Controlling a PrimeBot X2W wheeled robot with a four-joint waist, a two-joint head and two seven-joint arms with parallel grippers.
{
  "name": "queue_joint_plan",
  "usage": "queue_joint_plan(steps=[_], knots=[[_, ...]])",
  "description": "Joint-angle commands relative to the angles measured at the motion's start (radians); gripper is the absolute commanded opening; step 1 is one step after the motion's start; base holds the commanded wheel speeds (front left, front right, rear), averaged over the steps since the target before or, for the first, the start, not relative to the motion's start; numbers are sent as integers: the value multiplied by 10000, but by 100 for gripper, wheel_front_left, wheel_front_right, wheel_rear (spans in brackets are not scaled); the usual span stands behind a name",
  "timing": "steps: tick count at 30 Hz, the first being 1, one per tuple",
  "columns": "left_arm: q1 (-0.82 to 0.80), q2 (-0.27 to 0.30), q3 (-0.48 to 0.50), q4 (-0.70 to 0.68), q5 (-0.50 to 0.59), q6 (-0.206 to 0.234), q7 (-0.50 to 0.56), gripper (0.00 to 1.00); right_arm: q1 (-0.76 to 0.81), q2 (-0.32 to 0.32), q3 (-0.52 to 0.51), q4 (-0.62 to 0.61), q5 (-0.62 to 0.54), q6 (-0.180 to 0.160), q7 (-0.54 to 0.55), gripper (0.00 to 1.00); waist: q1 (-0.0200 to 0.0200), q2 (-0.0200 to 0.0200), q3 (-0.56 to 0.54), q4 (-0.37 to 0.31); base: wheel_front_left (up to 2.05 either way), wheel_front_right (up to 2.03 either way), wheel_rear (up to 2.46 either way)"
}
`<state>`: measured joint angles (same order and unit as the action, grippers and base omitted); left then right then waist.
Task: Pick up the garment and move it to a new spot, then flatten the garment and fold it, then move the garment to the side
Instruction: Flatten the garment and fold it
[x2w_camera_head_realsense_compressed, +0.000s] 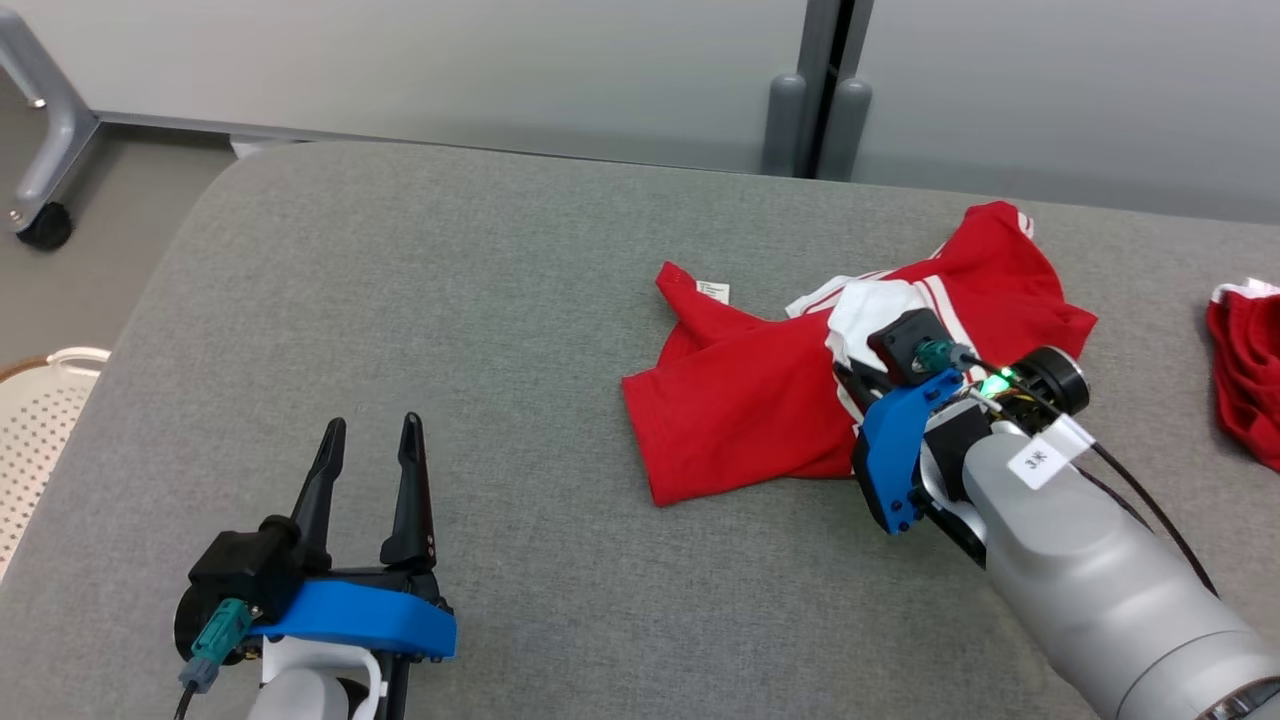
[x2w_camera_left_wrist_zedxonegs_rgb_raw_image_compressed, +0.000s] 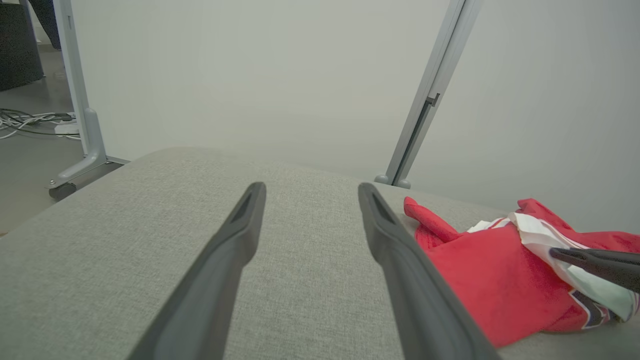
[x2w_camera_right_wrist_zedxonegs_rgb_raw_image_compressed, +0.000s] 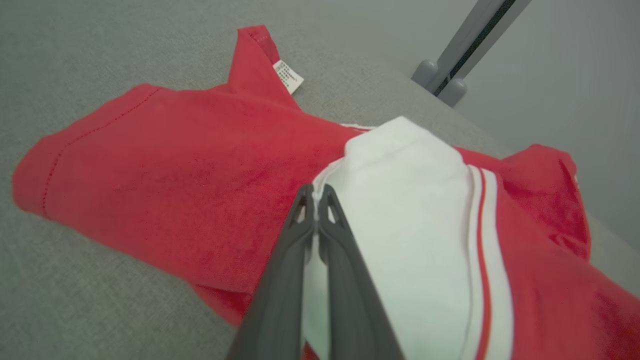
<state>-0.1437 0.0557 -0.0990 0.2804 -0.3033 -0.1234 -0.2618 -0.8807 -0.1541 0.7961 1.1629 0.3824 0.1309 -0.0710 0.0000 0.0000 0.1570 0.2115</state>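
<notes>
The garment (x2w_camera_head_realsense_compressed: 740, 410) is a red shirt with a white panel and stripes, lying crumpled on the grey padded table (x2w_camera_head_realsense_compressed: 450, 300) at centre right. In the right wrist view my right gripper (x2w_camera_right_wrist_zedxonegs_rgb_raw_image_compressed: 316, 192) is shut, pinching a fold of the garment (x2w_camera_right_wrist_zedxonegs_rgb_raw_image_compressed: 165, 165) at the edge of its white panel. In the head view the right gripper (x2w_camera_head_realsense_compressed: 850, 378) lies over the shirt's middle, fingers mostly hidden by the wrist. My left gripper (x2w_camera_head_realsense_compressed: 370, 430) stands open over bare table at the lower left, apart from the garment (x2w_camera_left_wrist_zedxonegs_rgb_raw_image_compressed: 480, 270), with nothing between its fingers (x2w_camera_left_wrist_zedxonegs_rgb_raw_image_compressed: 240, 225).
A second red cloth (x2w_camera_head_realsense_compressed: 1245, 370) lies at the table's right edge. A white perforated basket (x2w_camera_head_realsense_compressed: 40, 410) stands off the table's left side. A grey wheeled frame leg (x2w_camera_head_realsense_compressed: 45, 150) and a partition post (x2w_camera_head_realsense_compressed: 815, 110) stand behind the table.
</notes>
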Motion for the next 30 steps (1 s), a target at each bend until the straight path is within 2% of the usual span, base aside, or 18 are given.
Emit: queue_joint_plan(steps=[1, 5, 12, 18, 21, 24, 30], knots=[[82, 2, 78, 10, 61, -20, -45, 100, -181, -2, -360, 84, 134, -2, -473, 0, 0, 0, -168, -274, 0, 0, 0], [218, 81, 172, 2, 141, -36, -45, 100, 138, 71, -1403, 37, 635, -1, -1486, 0, 0, 0, -347, -830, 0, 0, 0], [409, 215, 324, -112, 213, -48, -45, 100, 1466, -381, -3226, -1030, 1485, -1, -1935, 0, 0, 0, -502, -1984, 0, 0, 0], [489, 372, 419, -233, 239, -20, -43, 100, 3361, -673, -4782, -2766, 1636, -1, -1947, 0, 0, 0, -416, -2823, 0, 0, 0], [474, 486, 453, -273, 259, 10, -45, 100, 4557, -478, -5647, -3883, 1700, -1, -1821, 0, 0, 0, -351, -3169, 0, 0, 0], [484, 521, 449, -284, 256, 19, -43, 100, 5067, -519, -6071, -4478, 1489, -1, -1646, 0, 0, 0, -341, -3264, 0, 0, 0], [567, 581, 435, -254, 207, 25, -45, 100, 6254, -420, -6943, -6832, 390, -1, -1103, 0, 0, 0, -398, -3385, 0, 0, 0]])
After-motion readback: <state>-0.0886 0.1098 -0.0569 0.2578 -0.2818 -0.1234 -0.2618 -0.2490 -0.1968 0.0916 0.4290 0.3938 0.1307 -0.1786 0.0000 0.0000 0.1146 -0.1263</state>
